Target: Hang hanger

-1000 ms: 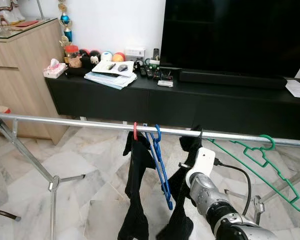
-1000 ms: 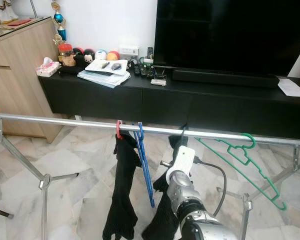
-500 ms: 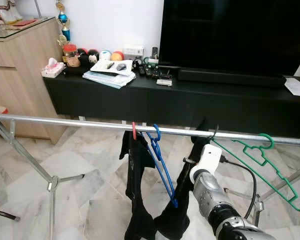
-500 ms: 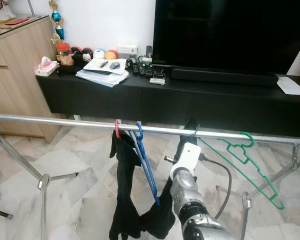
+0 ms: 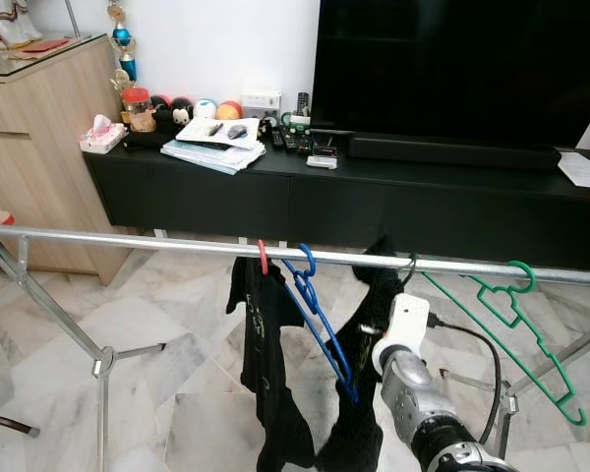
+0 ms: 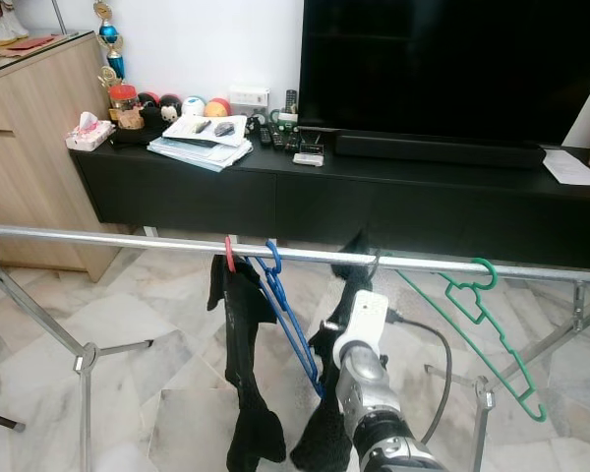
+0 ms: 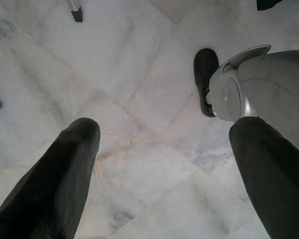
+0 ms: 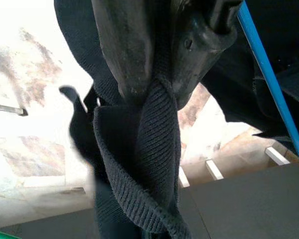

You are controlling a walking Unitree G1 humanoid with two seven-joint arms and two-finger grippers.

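Right gripper (image 8: 154, 74): jaws pinching a fold of the black garment (image 5: 369, 334) below the rail (image 5: 128, 241).
Left gripper (image 7: 159, 164): hanging idle, jaws spread wide, empty.
Blue hanger (image 5: 320, 324): hooking the rail, tilting — no garment on it.
Writing: none readable.
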